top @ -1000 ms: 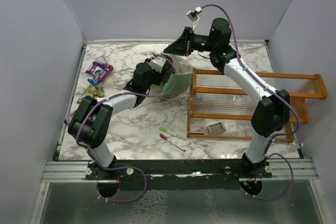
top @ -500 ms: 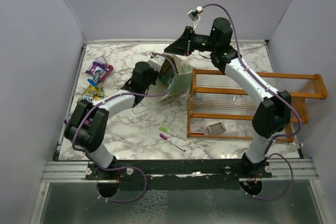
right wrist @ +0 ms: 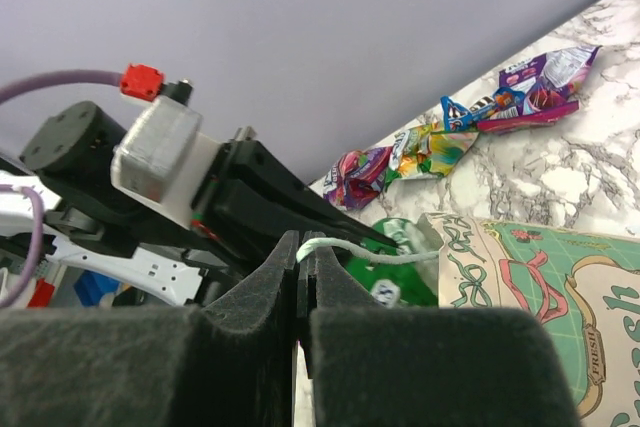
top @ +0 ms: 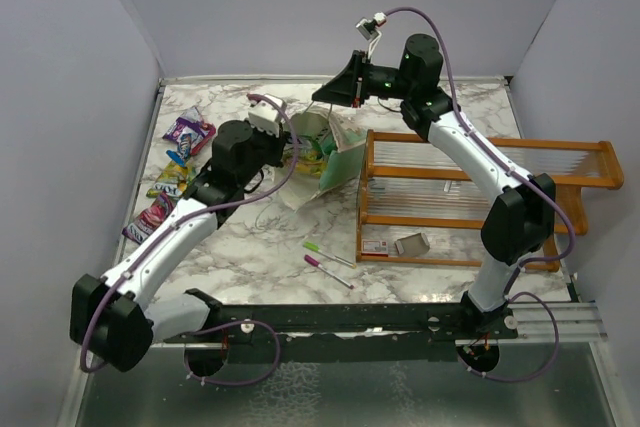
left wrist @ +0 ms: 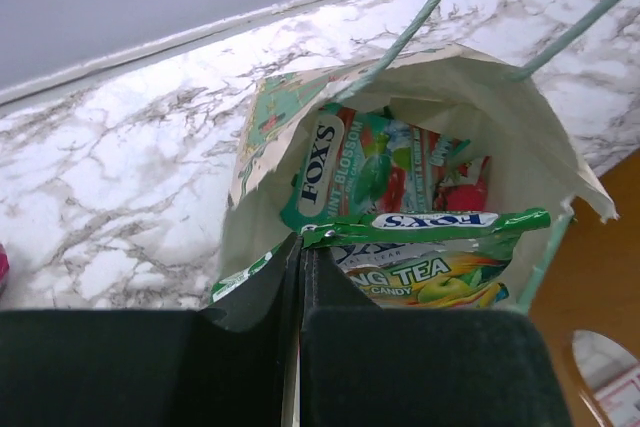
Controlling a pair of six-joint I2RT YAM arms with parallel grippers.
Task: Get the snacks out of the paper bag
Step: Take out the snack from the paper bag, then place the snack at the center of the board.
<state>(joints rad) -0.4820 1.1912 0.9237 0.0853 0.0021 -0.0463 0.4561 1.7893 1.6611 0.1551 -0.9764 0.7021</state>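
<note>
Top external view shows 1 paper bag (top: 335,152) standing upright on the marble table (top: 250,247), its mouth open upward and 2 arms meeting at it. The left tool (left wrist: 302,252), seen from the left wrist, sits at the bag's mouth with its fingers pressed together on the top edge of 1 green packet (left wrist: 430,232). The right tool (right wrist: 300,247) hangs just above the bag's far edge, pinched tight on 1 pale string handle (right wrist: 350,252). Inside the bag, 3 packets can be counted: the gripped one, 1 green mint one behind it and 1 red one, whose print is hard to read. Anything beneath them is hidden. Well left of the bag lie about 4 loose snacks (top: 188,132) in purple, blue, yellow and pink, partly crossed by the left arm. 2 pens (top: 328,259) lie on the bag's near side, and 1 orange wooden rack (top: 470,197) stands just to its right.
</note>
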